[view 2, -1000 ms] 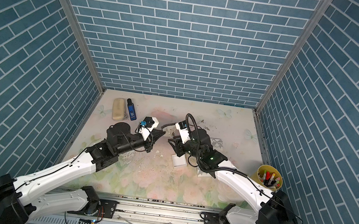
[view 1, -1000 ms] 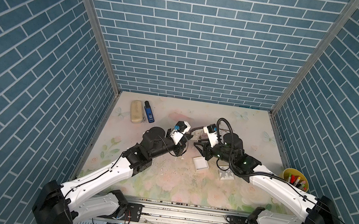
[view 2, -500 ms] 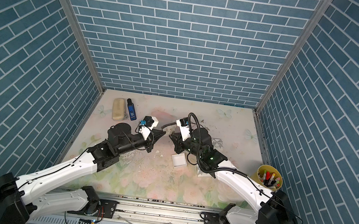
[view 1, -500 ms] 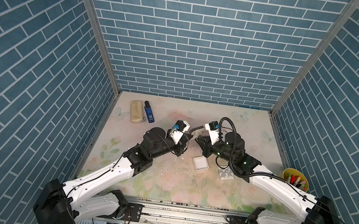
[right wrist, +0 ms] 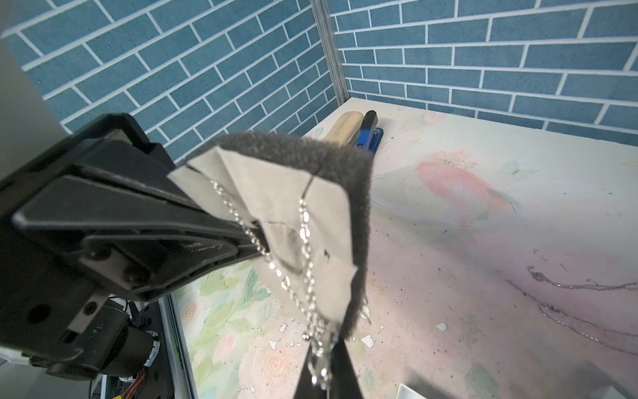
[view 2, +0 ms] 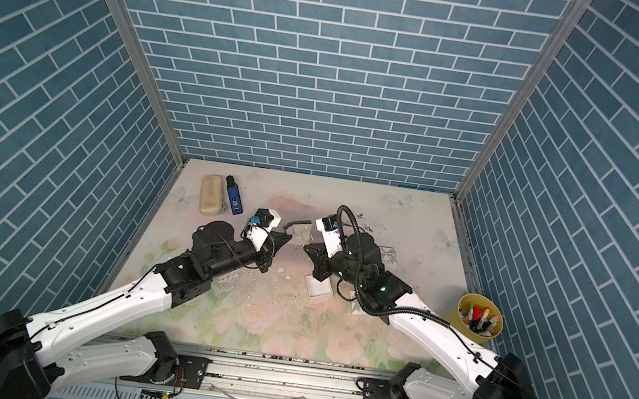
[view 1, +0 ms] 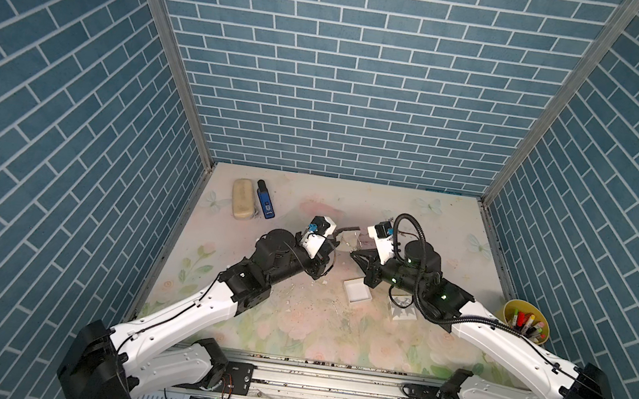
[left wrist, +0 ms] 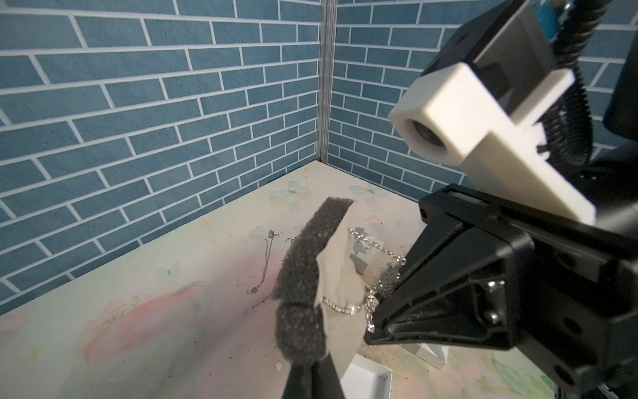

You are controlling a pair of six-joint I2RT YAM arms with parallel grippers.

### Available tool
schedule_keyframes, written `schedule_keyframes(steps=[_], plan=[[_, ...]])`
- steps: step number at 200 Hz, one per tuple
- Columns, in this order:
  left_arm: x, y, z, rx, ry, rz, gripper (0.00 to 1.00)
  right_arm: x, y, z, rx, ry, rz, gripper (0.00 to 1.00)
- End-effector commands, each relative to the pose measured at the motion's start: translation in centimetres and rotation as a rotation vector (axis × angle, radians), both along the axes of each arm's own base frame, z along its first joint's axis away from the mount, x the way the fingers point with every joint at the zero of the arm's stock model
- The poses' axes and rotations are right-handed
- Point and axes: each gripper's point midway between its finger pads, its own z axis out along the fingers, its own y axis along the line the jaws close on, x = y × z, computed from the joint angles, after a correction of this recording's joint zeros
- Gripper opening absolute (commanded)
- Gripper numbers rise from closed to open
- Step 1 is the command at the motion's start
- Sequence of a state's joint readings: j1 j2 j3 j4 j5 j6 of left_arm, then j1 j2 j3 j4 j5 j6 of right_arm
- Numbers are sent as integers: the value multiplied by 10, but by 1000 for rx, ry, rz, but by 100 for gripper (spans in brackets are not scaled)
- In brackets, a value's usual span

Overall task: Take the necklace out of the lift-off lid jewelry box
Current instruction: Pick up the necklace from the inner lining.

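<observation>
Two arms reach in from the near rail toward mid-tabletop. Against a second ago the left arm sits much as it did, while the right wrist has drawn slightly away from it; the earlier views are too small to compare the fingers. Nearest among the loose things, a yellow cup of markers stands by the right wall. A patterned box piece lies partly under the right forearm, its outline cut off. Just beside it an open white box tray rests on the floral tabletop; I cannot tell whether it is the base or the lid. Beyond these, the left gripper has its fingers clamped shut on one end of a dark foam pad faced with beige card, held up off the tabletop. The necklace is out of the box, draped across that card. The right gripper has its fingers pinched closed on the chain's hanging end at the pad's edge. In both top views the fingertips and the chain are too small to make out. Farther back, thin loose chains lie on the tabletop. A beige case and a blue stapler sit side by side near the far left corner.
</observation>
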State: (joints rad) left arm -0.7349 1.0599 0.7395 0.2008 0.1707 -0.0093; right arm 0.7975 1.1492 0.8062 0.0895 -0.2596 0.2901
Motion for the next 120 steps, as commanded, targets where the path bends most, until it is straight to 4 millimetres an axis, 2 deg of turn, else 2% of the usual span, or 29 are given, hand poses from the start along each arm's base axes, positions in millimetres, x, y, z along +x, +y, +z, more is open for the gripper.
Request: schedule_keyframes(steps=[1,72,120], plan=[[1,7,-4,21,-6,27,0,0,-8,-7,-49,4,-19,0],[-3,11,6,-3,-22,29,0,-3,-1,-7,-54,29,22,0],[-3,15,-13,43,11,44,0,-2,-10,16,-66,-23,-7,0]])
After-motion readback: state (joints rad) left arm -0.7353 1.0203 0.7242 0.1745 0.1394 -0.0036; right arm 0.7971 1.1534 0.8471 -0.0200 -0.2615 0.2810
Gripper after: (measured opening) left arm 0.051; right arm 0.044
